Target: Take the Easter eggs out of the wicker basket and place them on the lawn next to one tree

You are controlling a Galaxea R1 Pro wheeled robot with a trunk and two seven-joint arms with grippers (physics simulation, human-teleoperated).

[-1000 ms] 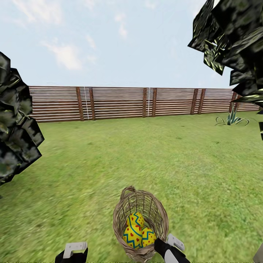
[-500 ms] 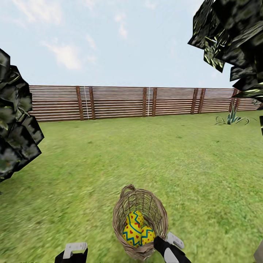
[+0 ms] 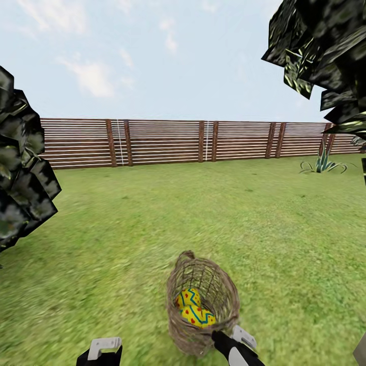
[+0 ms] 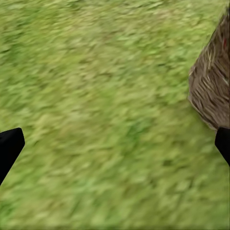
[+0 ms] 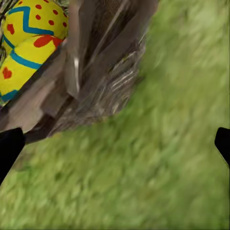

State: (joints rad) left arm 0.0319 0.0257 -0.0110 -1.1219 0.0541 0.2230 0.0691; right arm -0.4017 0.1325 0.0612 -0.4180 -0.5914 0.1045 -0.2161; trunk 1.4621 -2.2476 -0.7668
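Note:
The wicker basket [image 3: 202,305] stands tilted on the lawn [image 3: 152,229] just in front of me. Yellow Easter eggs [image 3: 195,308] with blue zigzags and red marks lie inside it; I make out two. My right gripper [image 3: 231,339] is open at the basket's near right rim, and the right wrist view has the woven wall [image 5: 96,72] and the eggs [image 5: 28,43] close ahead of the open gripper [image 5: 115,143]. My left gripper [image 3: 104,348] hangs open over bare grass to the basket's left, with the basket's side [image 4: 213,81] off to one edge in its wrist view. Two tree crowns [image 3: 20,168] [image 3: 325,46] flank me; their trunks are hidden.
A brown slat fence [image 3: 203,142] closes the far side of the garden. A small spiky plant [image 3: 323,165] grows at the far right near the fence. Open grass stretches between the basket and the fence.
The basket has shifted a little right and tipped back more upright. The eggs have rolled deeper inside, so fewer show. The left arm has not moved.

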